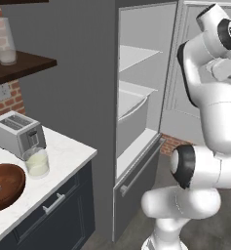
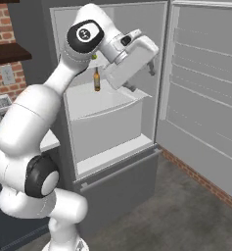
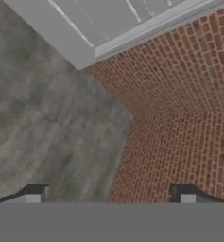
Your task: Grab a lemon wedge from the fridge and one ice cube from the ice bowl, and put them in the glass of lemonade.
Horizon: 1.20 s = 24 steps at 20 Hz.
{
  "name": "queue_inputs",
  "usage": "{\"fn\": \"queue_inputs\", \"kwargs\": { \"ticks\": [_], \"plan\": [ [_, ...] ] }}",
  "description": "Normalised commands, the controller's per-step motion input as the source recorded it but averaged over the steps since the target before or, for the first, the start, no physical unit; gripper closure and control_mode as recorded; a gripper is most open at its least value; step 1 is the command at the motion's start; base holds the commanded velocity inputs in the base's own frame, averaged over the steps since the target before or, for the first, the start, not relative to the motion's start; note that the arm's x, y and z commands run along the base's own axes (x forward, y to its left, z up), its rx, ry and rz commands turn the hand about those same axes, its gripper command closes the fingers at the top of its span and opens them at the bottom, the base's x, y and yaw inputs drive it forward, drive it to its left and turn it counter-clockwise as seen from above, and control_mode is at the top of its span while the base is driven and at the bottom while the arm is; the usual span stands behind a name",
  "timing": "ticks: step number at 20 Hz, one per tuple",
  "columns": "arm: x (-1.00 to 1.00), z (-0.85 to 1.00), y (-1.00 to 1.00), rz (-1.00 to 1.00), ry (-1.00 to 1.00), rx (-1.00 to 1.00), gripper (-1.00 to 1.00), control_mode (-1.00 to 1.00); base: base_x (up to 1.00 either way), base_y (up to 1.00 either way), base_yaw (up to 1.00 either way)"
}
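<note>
Gripper (image 2: pixel 141 78) wide open, empty, facing away; swing it into fridge (image 2: pixel 107 117) toward wedge (image 2: pixel 94 57), clear of bottle (image 2: pixel 96 79).

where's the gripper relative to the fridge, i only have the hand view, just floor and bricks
Observer: The gripper hangs open in front of the open fridge, holding nothing.
Operator: anything on the shelves
Observer: A brown bottle stands on a shelf, beside the arm.
Operator: and the glass of lemonade
Observer: The glass of lemonade sits on the counter between the toaster and the ice bowl.
</note>
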Motion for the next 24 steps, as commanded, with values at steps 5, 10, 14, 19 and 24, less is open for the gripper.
{"fn": "queue_inputs", "kwargs": {
  "ticks": [5,10,14,19,24],
  "plan": [
    [-0.48,-0.83,0.69,0.17,0.00,0.25,-1.00,-1.00,0.00,0.00,0.00],
    [-0.32,-0.87,0.86,0.21,0.00,0.23,-1.00,-1.00,0.00,0.00,0.00],
    [-0.07,-0.65,0.95,0.17,0.00,0.25,-1.00,-1.00,0.00,0.00,0.00],
    [0.00,-0.50,0.79,0.13,0.00,0.33,-1.00,-1.00,0.00,0.00,0.00],
    [0.00,-0.06,0.36,0.19,0.00,0.34,-1.00,-1.00,0.00,0.00,0.00]
  ]
}}
